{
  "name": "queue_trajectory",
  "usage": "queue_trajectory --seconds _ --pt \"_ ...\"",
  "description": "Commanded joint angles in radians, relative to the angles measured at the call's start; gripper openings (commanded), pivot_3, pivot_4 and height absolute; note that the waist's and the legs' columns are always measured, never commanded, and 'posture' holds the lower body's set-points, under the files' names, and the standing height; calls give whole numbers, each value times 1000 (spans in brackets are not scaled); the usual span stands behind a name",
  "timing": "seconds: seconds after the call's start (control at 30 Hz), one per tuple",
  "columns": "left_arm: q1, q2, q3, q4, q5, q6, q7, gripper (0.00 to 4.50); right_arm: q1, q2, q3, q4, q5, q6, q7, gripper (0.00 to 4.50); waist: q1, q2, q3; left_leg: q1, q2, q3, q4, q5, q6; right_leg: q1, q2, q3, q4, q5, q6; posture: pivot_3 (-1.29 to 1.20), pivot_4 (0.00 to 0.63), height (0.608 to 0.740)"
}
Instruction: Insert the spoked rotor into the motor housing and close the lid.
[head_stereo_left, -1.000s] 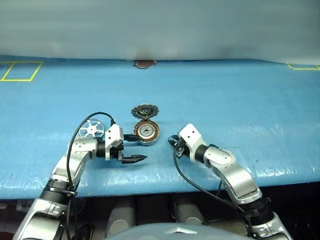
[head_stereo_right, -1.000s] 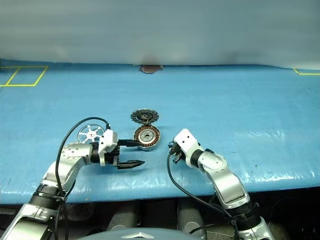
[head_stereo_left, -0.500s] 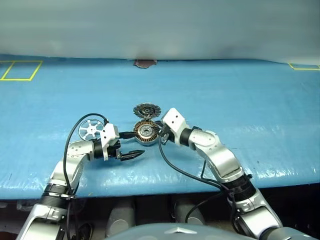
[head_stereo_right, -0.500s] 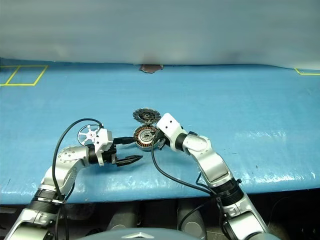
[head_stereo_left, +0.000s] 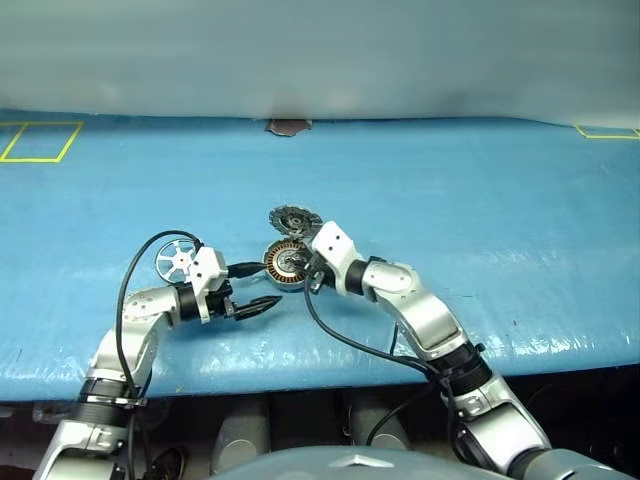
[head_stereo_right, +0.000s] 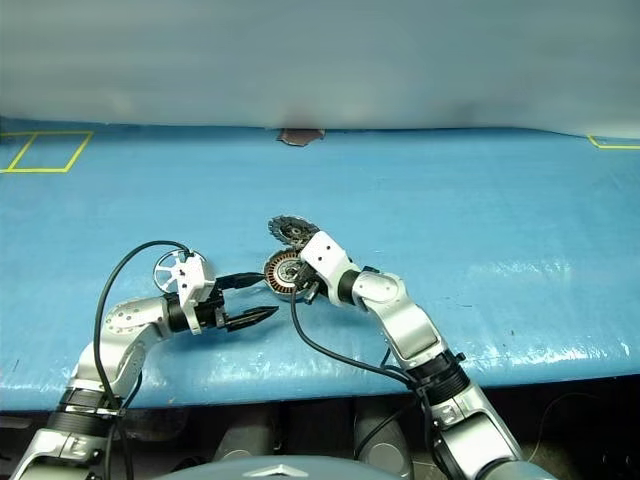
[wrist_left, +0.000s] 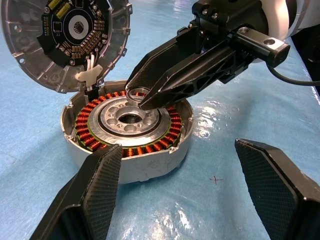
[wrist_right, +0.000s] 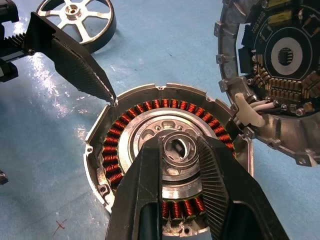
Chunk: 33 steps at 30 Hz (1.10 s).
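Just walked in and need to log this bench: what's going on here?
A two-armed robot is assembling a small motor on a blue table. Its right end effector holds a small metal ring over the silver hub of the motor housing. The left end effector is open, one finger at the housing's rim. The hinged lid stands open, and the spoked rotor lies on the table beside the housing, not yet inserted.

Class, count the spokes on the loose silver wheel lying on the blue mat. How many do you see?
6. They fan out evenly from the hub of the wheel, which lies flat on the mat behind the left arm; the cable crosses its edge, hiding none.
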Motion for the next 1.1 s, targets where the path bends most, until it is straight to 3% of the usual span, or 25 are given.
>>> queue_trajectory --seconds 0.03,0.7,0.83,1.1 --pt "3 17 41 -50 -25 0 6 3942 -29 14 6 -6 -1 -32 11 672 0 0 0 0 0 0 0 0 0 0 0 0 0 0 0 0 150 740" --pt "10 19 54 -77 -24 16 44 3942 -38 54 -13 88 10 -40 24 672 -5 0 0 0 0 0 -1 0 0 0 0 0 0 0 0 0 150 740" --pt "9 21 54 -78 -23 15 49 3942 -37 50 -7 95 -18 -58 4 1978 -6 0 0 0 0 0 -1 0 0 0 0 0 0 0 0 0 150 740" --pt "12 17 48 -78 -18 12 55 3942 -31 54 -24 56 0 -64 0 1978 -8 0 0 0 0 0 -1 0 0 0 0 0 0 0 0 0 150 740"
